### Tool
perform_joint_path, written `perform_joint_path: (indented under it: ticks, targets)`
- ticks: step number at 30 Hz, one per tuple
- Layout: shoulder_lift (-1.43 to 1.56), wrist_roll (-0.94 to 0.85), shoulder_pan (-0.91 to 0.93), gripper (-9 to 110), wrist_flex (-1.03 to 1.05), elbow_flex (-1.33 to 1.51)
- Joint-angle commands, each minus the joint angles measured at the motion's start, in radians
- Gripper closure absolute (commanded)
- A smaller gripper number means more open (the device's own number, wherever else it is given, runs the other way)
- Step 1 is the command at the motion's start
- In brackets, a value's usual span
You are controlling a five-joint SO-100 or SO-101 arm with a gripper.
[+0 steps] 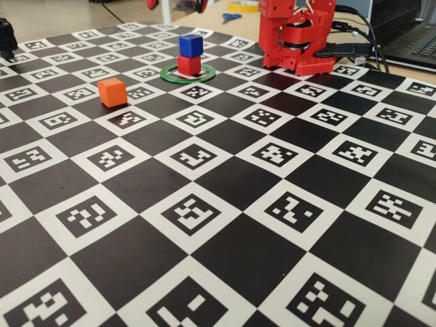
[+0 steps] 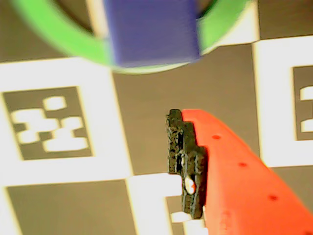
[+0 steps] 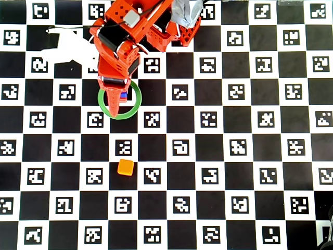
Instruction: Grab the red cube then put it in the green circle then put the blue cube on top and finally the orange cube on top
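In the fixed view the blue cube [image 1: 191,45] sits on top of the red cube [image 1: 189,65], both inside the green circle [image 1: 206,75]. The orange cube [image 1: 112,91] stands alone on the board, left of and nearer than the stack. From overhead my gripper [image 3: 115,104] hangs over the green circle [image 3: 132,107]. It covers the red cube, and only a sliver of the blue cube [image 3: 123,95] shows. The wrist view has the blue cube [image 2: 152,30] and green circle [image 2: 58,39] at the top. One black-padded finger [image 2: 185,161] shows there, with nothing beside it. The gripper is open.
A black-and-white checkerboard of marker squares [image 1: 225,204] covers the table. The red arm's body [image 1: 296,34] stands at the back right of the fixed view, with cables and a laptop [image 1: 415,44] behind it. The orange cube [image 3: 125,167] lies two squares below the ring in the overhead view.
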Motion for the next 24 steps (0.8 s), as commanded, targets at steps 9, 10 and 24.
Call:
perform_joint_path:
  ticks: [9, 10, 24]
  targets:
    - [-0.225, 0.095, -0.086, 62, 0.063, -0.405]
    - [-0.252, 0.095, -0.091, 63, 0.071, -0.431]
    - [-0.584, 0.164, -0.172, 66, 0.15, -0.715]
